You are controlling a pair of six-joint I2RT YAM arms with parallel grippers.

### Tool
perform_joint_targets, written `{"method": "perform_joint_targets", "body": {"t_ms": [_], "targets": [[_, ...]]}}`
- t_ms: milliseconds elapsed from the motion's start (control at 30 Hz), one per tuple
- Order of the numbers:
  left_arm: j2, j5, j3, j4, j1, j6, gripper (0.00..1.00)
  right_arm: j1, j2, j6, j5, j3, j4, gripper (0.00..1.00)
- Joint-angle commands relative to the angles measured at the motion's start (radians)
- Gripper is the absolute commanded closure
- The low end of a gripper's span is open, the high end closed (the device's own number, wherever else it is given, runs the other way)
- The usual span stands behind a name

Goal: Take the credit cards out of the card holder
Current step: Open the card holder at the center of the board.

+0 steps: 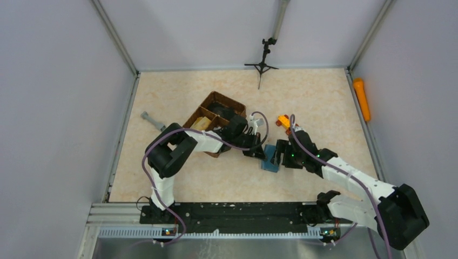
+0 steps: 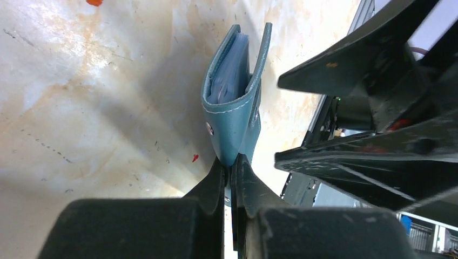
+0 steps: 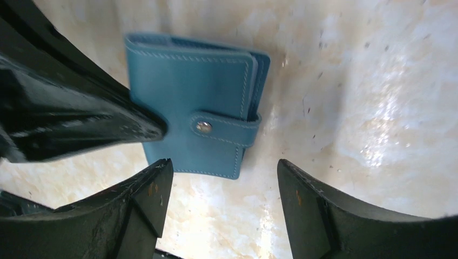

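Card holder (image 3: 189, 91) seemingly pinched by left gripper (image 2: 231, 161); right gripper (image 3: 221, 172) open

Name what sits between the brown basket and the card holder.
The left gripper fills that stretch in the top view, reaching from beside the basket to the card holder, whose edge it pinches.

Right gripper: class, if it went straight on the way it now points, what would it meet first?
Probably the card holder, lying just ahead of the right gripper, jaws open; depth is uncertain. The left gripper pinches its edge.
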State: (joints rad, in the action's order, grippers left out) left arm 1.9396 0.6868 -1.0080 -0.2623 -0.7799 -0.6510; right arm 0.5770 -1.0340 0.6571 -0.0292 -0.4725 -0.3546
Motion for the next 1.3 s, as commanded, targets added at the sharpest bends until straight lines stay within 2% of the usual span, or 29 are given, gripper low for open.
{"method": "perform_joint_targets", "body": {"t_ms": [0,367,500,667,900,1000,1133,1267], "targets": [[-0.046,-0.024,-0.003,-0.001,-0.004,0.042,1.0,0.035,0.003,-0.033,0.154,-0.136,-0.087,0.27],[-0.051,-0.012,-0.005,0.006,-0.005,0.048,1.0,0.078,-0.15,-0.008,0.264,-0.185,-0.04,0.37],[-0.053,-0.024,-0.006,0.013,-0.004,0.053,1.0,0.078,-0.186,0.009,0.358,-0.181,-0.086,0.46],[-0.061,-0.093,-0.023,0.089,-0.004,0.094,1.0,0.078,-0.174,0.033,0.517,-0.206,-0.254,0.48],[-0.074,-0.125,-0.024,0.113,-0.004,0.114,1.0,0.079,-0.107,0.051,0.486,-0.194,-0.264,0.51],[-0.064,-0.079,-0.021,0.077,-0.004,0.097,1.0,0.078,-0.068,0.006,0.342,-0.175,-0.15,0.44],[-0.059,-0.062,-0.021,0.068,-0.004,0.091,1.0,0.079,-0.043,-0.005,0.178,-0.136,0.011,0.19],[-0.067,-0.067,-0.018,0.069,-0.004,0.094,1.0,0.078,-0.118,0.01,0.171,-0.15,0.04,0.17]]}}
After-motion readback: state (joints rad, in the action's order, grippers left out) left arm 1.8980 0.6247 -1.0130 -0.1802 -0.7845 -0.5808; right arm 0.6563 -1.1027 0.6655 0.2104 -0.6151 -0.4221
